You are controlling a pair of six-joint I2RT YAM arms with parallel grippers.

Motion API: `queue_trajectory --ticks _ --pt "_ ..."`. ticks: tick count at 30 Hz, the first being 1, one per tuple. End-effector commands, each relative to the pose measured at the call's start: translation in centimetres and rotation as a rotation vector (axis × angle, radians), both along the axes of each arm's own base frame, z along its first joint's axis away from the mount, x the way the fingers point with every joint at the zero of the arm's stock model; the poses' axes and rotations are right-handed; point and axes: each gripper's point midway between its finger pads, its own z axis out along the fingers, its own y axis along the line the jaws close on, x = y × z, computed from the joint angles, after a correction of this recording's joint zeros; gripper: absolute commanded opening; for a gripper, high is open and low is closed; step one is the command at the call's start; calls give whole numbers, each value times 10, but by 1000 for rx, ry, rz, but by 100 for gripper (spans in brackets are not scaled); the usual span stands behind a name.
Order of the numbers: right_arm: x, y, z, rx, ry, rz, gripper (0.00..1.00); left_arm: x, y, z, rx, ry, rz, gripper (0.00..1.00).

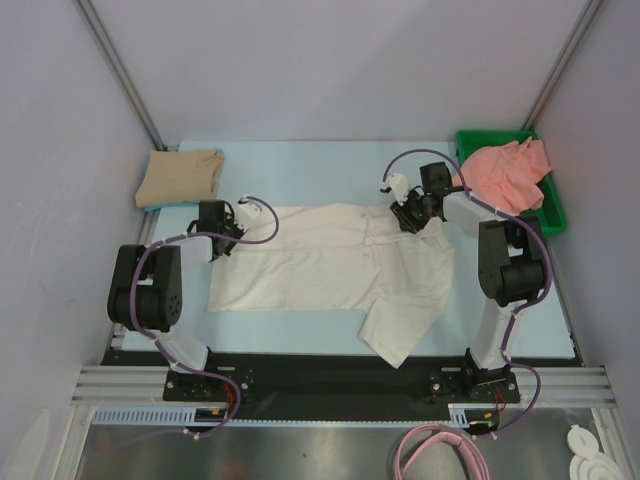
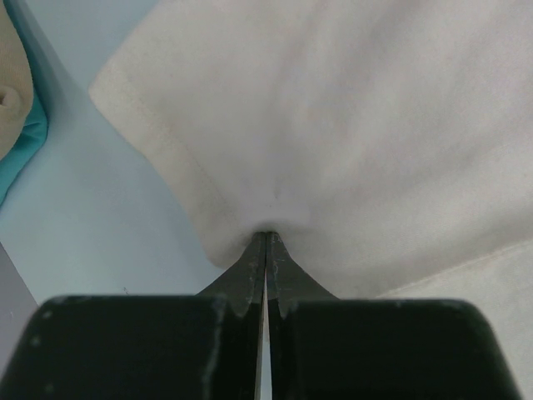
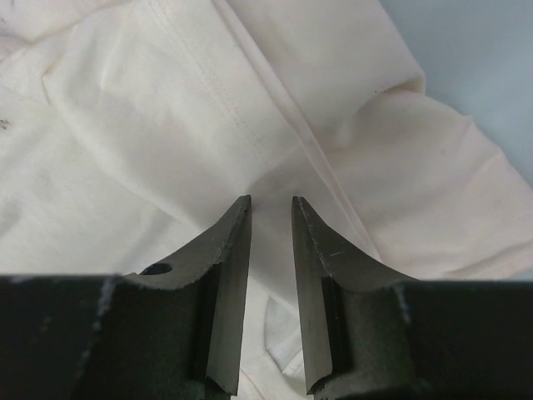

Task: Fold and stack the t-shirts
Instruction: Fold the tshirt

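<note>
A cream-white t-shirt (image 1: pixel 320 270) lies spread flat across the middle of the table. My left gripper (image 1: pixel 226 240) is shut on its left edge, and the cloth (image 2: pixel 333 125) puckers at the closed tips (image 2: pixel 266 235). My right gripper (image 1: pixel 410 213) sits low over the shirt's back right part. Its jaws (image 3: pixel 271 202) stand a narrow gap apart, tips at the creased cloth (image 3: pixel 166 125), and both inner pads show bare. A tan-beige t-shirt (image 1: pixel 180 177) lies folded at the back left. A salmon-pink t-shirt (image 1: pixel 505 172) lies crumpled at the back right.
The pink shirt rests in a green tray (image 1: pixel 553 215) at the table's back right. The tan shirt (image 2: pixel 12 79) shows at the left edge of the left wrist view, with a teal strip (image 2: pixel 29 137) under it. Grey walls close in on both sides.
</note>
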Motion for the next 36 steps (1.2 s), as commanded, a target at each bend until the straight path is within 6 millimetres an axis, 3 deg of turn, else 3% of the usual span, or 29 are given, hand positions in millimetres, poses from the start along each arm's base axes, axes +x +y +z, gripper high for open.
queue_trajectory --ticks 1,7,24,36 --pt "13 6 16 5 -64 16 31 -12 -3 -12 -3 48 -19 1" --pt "23 7 23 -23 -117 29 32 -11 -3 -12 -3 48 -19 1" --pt "49 5 13 -62 -116 19 40 -12 -3 -13 -4 51 -16 1" --pt "30 11 14 -2 -36 78 39 -12 -3 -12 -3 50 -19 1"
